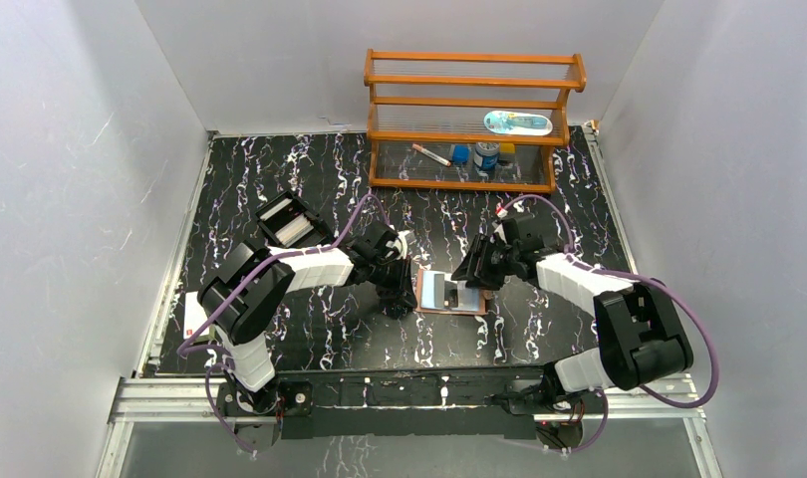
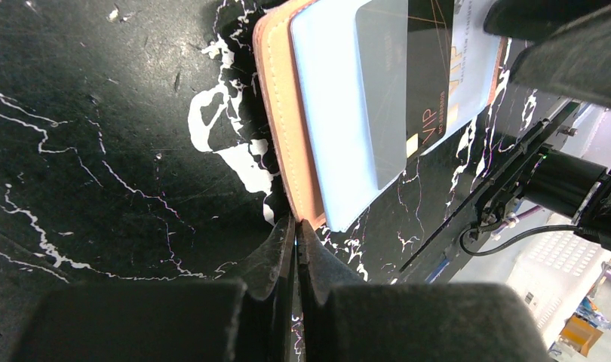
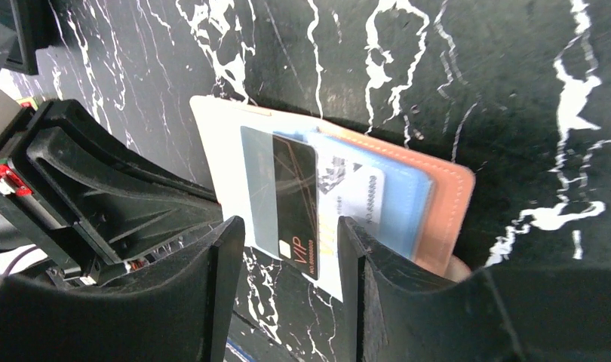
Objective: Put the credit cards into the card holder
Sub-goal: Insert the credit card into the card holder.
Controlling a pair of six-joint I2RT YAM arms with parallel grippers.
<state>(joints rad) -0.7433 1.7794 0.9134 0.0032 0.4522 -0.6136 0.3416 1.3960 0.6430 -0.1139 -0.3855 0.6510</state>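
Note:
The tan leather card holder (image 1: 449, 311) lies open on the table between the arms, its pale blue inner pockets (image 2: 333, 113) facing up. A credit card (image 3: 295, 192), half grey and half black with "VIP" print, sticks out of a pocket. A white card (image 3: 357, 197) sits deeper in the pocket beside it. My right gripper (image 3: 287, 237) is open, its fingers standing on either side of the VIP card's free end without touching it. My left gripper (image 2: 296, 225) is shut, pinching the holder's tan edge (image 2: 284, 113) at its left side.
A wooden rack (image 1: 474, 119) with small items stands at the back. A black open tray (image 1: 288, 221) holding pale cards sits behind the left arm. A white card (image 1: 193, 317) lies by the table's left edge. The right arm (image 2: 559, 38) looms close over the holder.

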